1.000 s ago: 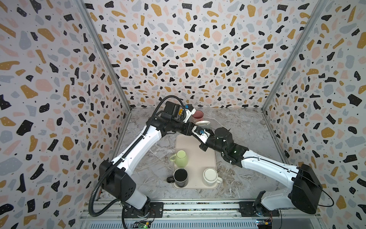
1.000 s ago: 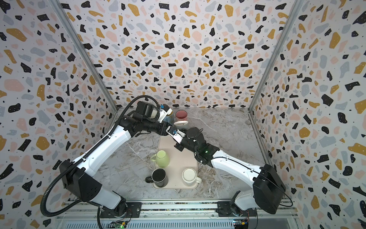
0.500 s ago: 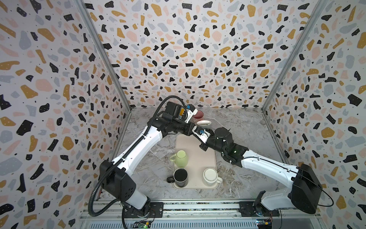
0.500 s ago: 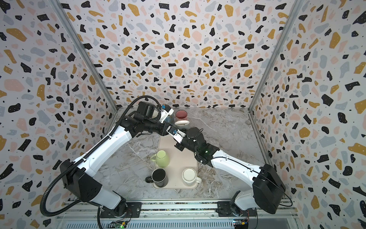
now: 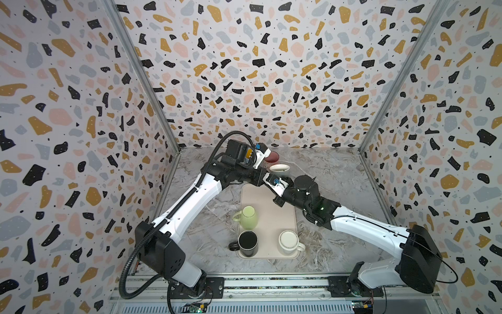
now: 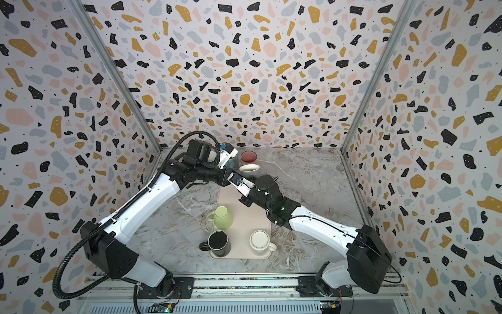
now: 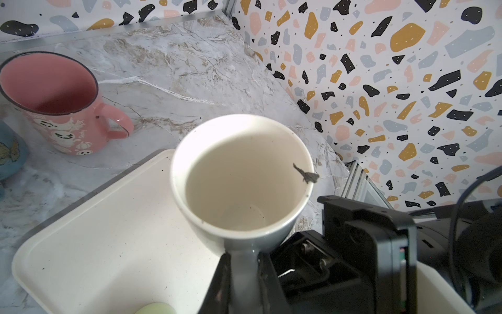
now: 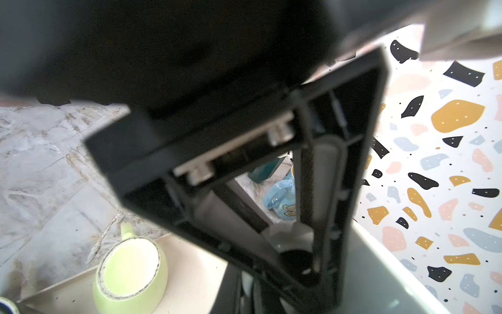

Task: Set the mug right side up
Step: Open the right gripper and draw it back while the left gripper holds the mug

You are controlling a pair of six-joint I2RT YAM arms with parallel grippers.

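White mug (image 7: 240, 174), mouth upward: you see its handle (image 7: 243, 269) clenched between left fingers (image 7: 218, 288); right fingers (image 7: 304, 246) closed alongside.

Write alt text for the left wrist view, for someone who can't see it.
The left gripper clamps the handle of a white mug, its open mouth facing the camera, above a cream tray. A pink mug stands upright on the marble table behind.

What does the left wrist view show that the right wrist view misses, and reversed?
Only the left wrist view: the upright pink mug, and the empty inside of the white mug, held by its handle in the left gripper. Only the right wrist view: the handle and whole upturned base of the green mug. Both: the tray, the blue butterfly mug.
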